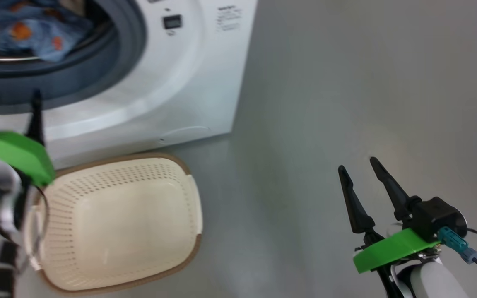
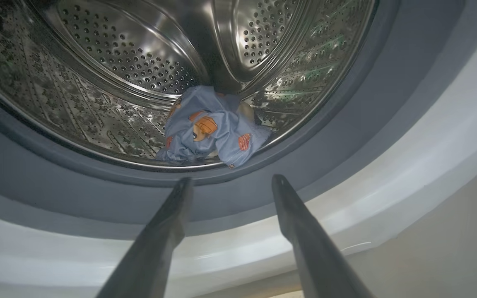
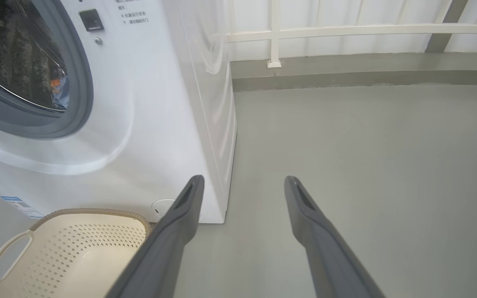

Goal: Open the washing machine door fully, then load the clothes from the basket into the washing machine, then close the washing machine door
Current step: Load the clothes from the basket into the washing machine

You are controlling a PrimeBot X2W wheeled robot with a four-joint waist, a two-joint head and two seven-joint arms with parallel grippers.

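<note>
Blue, orange-printed clothes (image 2: 211, 128) lie bunched, apparently one bundle, in the drum (image 2: 118, 62).

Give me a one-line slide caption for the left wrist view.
Open left claw faces the gasket of the washing machine, the clothes bundled at the front of its steel drum.

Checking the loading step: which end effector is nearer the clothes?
Left. The left end effector sits at the gasket before the clothes; the right end effector is over floor, far aside.
</note>
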